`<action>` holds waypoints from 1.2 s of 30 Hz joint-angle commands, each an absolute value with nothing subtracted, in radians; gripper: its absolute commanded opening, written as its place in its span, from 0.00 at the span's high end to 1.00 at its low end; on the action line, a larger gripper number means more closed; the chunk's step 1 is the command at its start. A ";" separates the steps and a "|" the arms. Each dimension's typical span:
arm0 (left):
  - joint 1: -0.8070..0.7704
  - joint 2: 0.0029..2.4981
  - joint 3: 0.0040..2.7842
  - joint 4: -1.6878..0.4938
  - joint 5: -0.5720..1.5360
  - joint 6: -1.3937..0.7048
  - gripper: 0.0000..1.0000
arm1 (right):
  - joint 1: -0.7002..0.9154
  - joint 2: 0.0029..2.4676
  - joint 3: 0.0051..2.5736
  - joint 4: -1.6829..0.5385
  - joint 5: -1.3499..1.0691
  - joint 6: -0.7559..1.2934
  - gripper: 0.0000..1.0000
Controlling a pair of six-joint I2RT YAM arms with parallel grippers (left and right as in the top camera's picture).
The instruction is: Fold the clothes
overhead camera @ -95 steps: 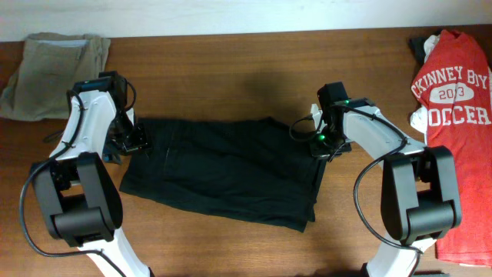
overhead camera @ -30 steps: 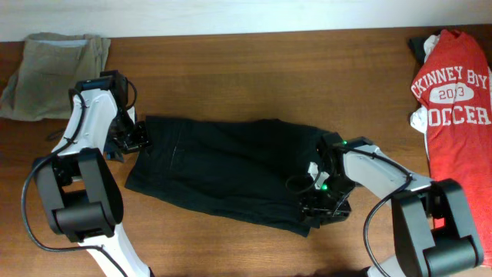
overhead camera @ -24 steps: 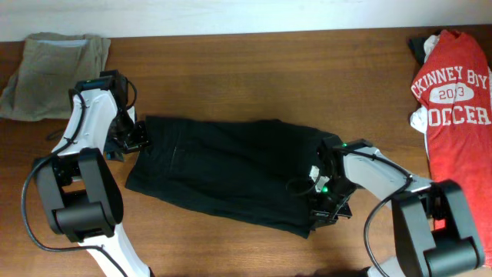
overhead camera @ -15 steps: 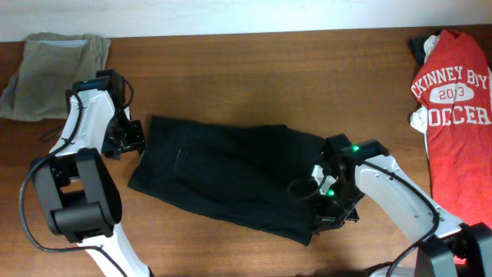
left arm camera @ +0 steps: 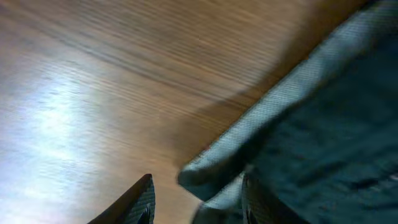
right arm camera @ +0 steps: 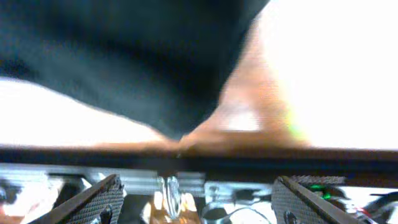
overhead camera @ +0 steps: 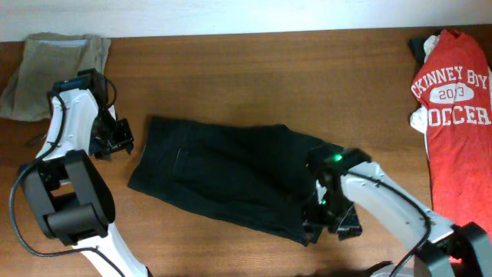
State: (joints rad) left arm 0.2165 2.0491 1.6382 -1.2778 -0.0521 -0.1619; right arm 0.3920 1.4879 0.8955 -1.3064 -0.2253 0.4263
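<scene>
On the table [overhead camera: 254, 77] lies the black garment [overhead camera: 231, 173]. Left gripper [overhead camera: 117, 138] hovers beside its left edge, jaws apart. Right gripper [overhead camera: 324, 219], arm bent inward, sits at its lower-right corner, jaws wide apart.

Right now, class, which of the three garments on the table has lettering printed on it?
The red T-shirt at the right edge: white letters cross its chest. The black garment and the khaki garment are plain.
</scene>
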 commanded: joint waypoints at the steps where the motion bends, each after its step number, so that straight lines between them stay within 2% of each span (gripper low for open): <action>1: 0.198 1.978 1.663 -1.276 0.147 -0.102 0.55 | 0.302 1.478 1.053 -1.320 -0.117 0.396 0.15; 2: 0.184 1.976 1.662 -1.275 0.202 -0.068 0.64 | 0.283 1.478 1.084 -1.302 -0.123 0.371 0.15; 3: 0.165 1.976 1.657 -1.275 0.240 -0.044 0.83 | 0.272 1.478 1.103 -1.262 -0.124 0.351 0.21; 4: 0.138 1.976 1.638 -1.271 0.250 -0.037 0.93 | 0.268 1.478 1.105 -1.217 -0.123 0.344 0.42; 6: 0.091 1.977 1.601 -1.254 0.248 -0.037 0.95 | 0.268 1.489 1.103 -1.141 -0.123 0.344 0.62; 7: 0.071 1.977 1.579 -1.238 0.248 -0.037 0.95 | 0.268 1.497 1.103 -1.116 -0.123 0.337 0.67; 14: 0.023 1.977 1.395 -1.110 0.249 -0.067 0.95 | 0.249 1.682 1.103 -0.878 -0.118 0.265 0.81; 18: 0.068 1.977 1.339 -1.057 0.249 -0.089 0.95 | 0.133 1.815 1.103 -0.836 -0.124 0.220 0.90; 21: 0.113 1.977 1.303 -1.005 0.248 -0.112 0.94 | 0.043 1.882 1.103 -0.789 -0.212 0.130 0.89; 25: 0.232 1.977 1.296 -0.977 0.236 -0.132 0.94 | -0.065 1.922 1.106 -0.724 -0.226 0.127 0.89; 30: 0.332 1.975 1.322 -0.957 0.241 -0.172 0.94 | -0.093 1.922 1.197 -0.726 -0.214 0.128 0.90; 31: 0.338 1.974 1.350 -0.972 0.240 -0.172 0.98 | -0.093 1.922 1.262 -0.766 -0.193 0.139 0.93; 33: 0.338 1.966 1.422 -1.026 0.241 -0.187 0.99 | -0.093 1.921 1.403 -0.889 -0.191 0.139 0.95; 34: 0.335 1.959 1.464 -1.061 0.245 -0.187 0.99 | -0.093 1.921 1.477 -0.963 -0.191 0.138 0.93; 36: 0.316 1.935 1.542 -1.132 0.250 -0.186 0.99 | -0.091 1.921 1.659 -1.176 -0.204 0.138 0.81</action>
State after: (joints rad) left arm 0.3382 1.9968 1.4338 -1.0771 0.2459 -0.1738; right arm -0.0887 1.9369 1.4715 -1.0416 -0.2176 0.1413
